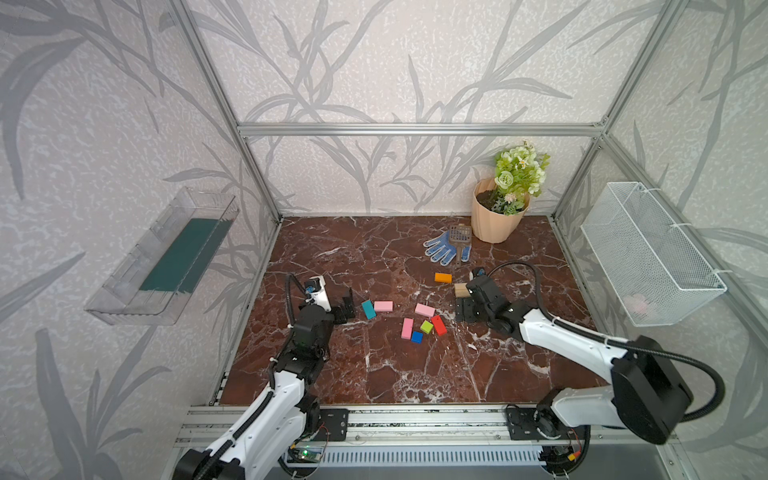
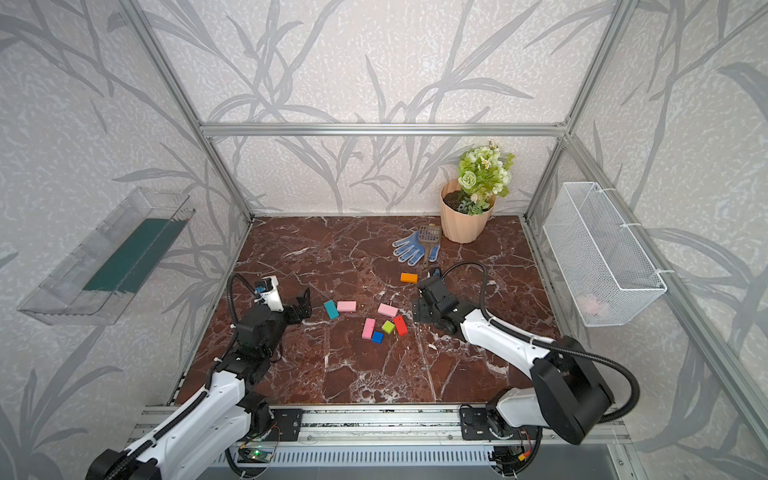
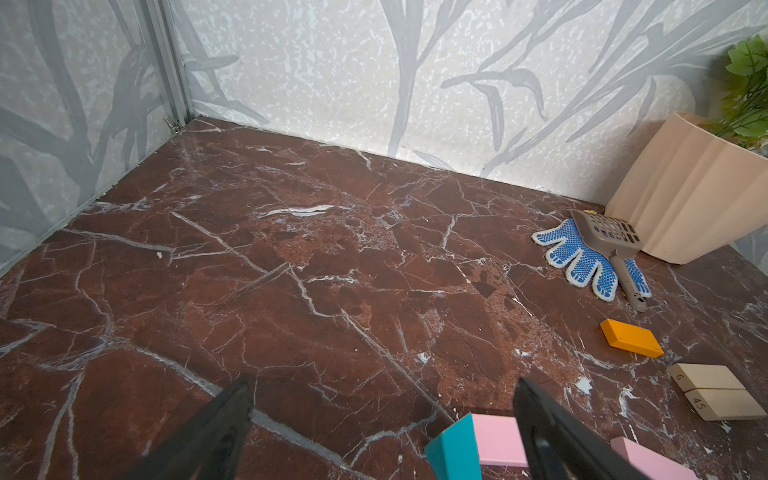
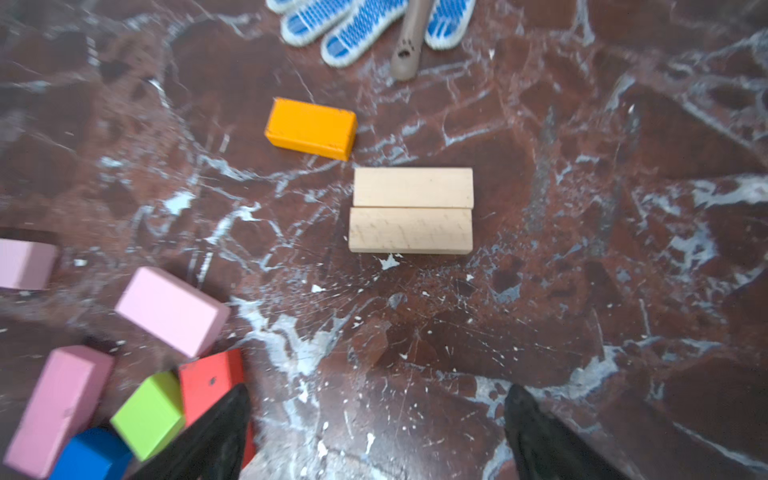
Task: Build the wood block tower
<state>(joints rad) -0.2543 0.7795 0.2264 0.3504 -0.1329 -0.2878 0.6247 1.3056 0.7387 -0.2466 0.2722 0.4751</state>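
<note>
A clear bin [image 1: 137, 307] on the left wall holds a dark green sheet [image 1: 187, 257]. The white wire basket [image 1: 648, 249] on the right wall holds something pale pink, too blurred to name. At the back, a beige flowerpot [image 1: 494, 224] holds soil and green-white flowers [image 1: 519, 170]. Beside it, a grey scoop [image 1: 460, 237] lies across a blue dotted glove [image 1: 440, 249].

The wood blocks lie flat on the marbled counter [image 1: 374, 374]. Two tan blocks [image 4: 411, 210] touch side by side, with an orange block [image 4: 311, 129] just beside them. A teal block [image 1: 368, 309] sits just beside a pink block [image 1: 383, 306]. Two more pink blocks [image 1: 424, 309], a red block [image 1: 439, 325], a green cube [image 1: 426, 327] and a blue cube [image 1: 417, 337] cluster mid-counter.

The left jaws stand wide apart and empty near the teal block. The right jaws, also wide and empty, hang just short of the tan blocks.
</note>
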